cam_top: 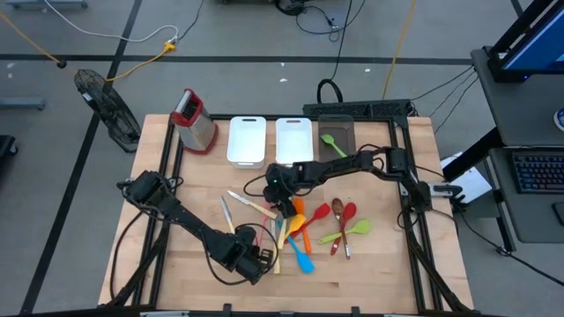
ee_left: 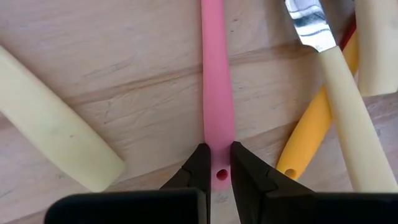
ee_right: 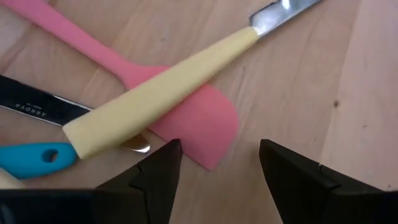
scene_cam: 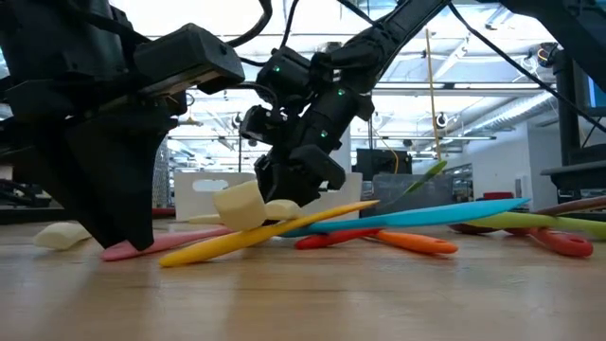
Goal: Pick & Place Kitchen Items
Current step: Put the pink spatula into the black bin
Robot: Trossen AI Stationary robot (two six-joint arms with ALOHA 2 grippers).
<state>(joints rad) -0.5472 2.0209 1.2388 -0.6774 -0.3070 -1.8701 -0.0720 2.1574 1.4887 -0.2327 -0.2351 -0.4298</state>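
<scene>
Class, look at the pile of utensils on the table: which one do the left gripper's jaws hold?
The pink silicone spatula: the left gripper pinches its handle end beside the hanging hole; its yellow-handled neighbours lie untouched.

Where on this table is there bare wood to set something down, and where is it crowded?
Bare wood lies left of the left arm, below the grater, and along the near right corner of the table. The middle is crowded: utensil pile, left claw and right claw.

Utensils (cam_top: 304,227) heaped mid-table; green spoon (cam_top: 332,143) in dark bin.
</scene>
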